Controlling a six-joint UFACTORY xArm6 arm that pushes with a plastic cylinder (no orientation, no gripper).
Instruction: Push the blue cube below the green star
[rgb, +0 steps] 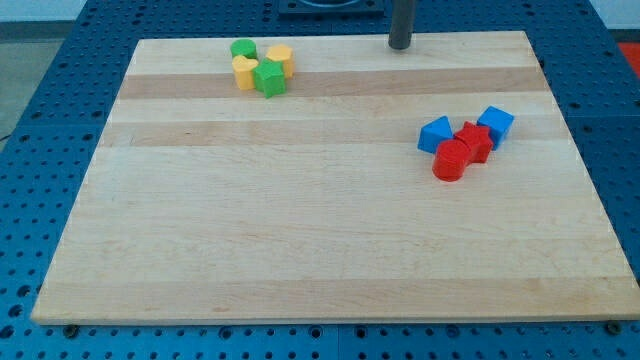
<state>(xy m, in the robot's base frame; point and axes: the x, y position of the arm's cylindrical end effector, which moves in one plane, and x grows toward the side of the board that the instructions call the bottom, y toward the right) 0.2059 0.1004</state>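
No jaws on this rig, nothing held; my tip (400, 46) is sitting at the surface's (300, 250) top edge. Blue cube (495, 124) is lying below-right of tip, touching a red block (473, 141). Green star (269, 78) is left of tip w/ yellow blocks. Cube prob light, stiff, slides easy; am not touching it yet, not gripping.

Rod (401, 22) above the wooden board (320, 250) cut off by the view's top edge, green block (243, 48) at the board's top left partly hidden behind the yellow block (244, 71), its shape unclear, 2 red blocks (462, 150) near the board's right edge overlapping, shapes hard to tell
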